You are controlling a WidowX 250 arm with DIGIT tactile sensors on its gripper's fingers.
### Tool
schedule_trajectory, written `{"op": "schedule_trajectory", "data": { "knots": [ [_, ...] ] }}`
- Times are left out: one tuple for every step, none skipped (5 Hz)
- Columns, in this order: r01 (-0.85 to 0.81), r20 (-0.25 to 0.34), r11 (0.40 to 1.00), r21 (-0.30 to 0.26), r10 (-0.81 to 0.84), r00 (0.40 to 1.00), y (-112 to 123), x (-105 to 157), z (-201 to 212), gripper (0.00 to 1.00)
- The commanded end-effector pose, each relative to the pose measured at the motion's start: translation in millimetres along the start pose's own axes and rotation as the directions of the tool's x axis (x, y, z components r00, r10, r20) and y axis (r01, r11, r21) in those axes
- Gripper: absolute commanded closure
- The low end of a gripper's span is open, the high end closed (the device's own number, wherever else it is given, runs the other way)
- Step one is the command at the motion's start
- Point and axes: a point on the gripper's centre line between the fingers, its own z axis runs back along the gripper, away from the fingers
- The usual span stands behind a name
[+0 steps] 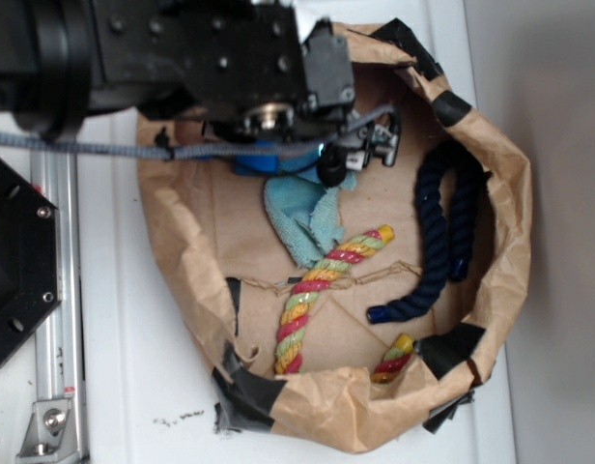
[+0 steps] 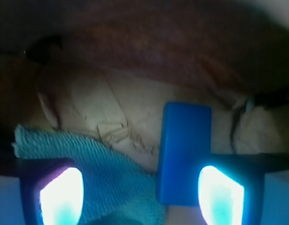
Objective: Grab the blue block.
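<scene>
Robot lab: arm mount (image 1: 22, 261) beside taped paper bin (image 1: 491, 145)

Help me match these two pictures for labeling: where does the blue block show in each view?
Exterior: the blue block is only partly visible at upper centre, mostly hidden under the arm, just above the teal cloth.
Wrist: it fills lower centre-right, upright, between the two lit fingers and nearer the right one.
Shared landmark: the teal cloth, lower left in the wrist view.

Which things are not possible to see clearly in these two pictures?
- Blue block: exterior view, mostly hidden under the arm.
- Gripper: wrist view, jaws cut off by the bottom edge and overexposed; contact with the block is unclear.
- Teal cloth: cut by the bottom edge.
- Bag wall: blurred, dark.
</scene>
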Motion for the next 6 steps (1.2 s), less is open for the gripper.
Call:
{"op": "schedule_trajectory", "data": {
  "knots": [
    [-0.018, 0.044, 0.999, -0.048, 0.020, 0.999, 14, -15, 4, 0.00],
    [0.013, 0.074, 0.998, -0.060, -0.009, 0.997, 24, -7, 9, 0.00],
    [-0.006, 0.133, 0.998, -0.066, 0.015, 0.991, 38, 10, 16, 0.00],
    [0.000, 0.126, 0.999, -0.044, 0.006, 0.992, 50, 8, 16, 0.00],
    [0.048, 0.139, 0.997, -0.057, -0.040, 0.990, 56, 8, 7, 0.00],
    [0.074, 0.120, 0.996, -0.055, -0.067, 0.991, 59, 14, -14, 0.00]
  ]
}}
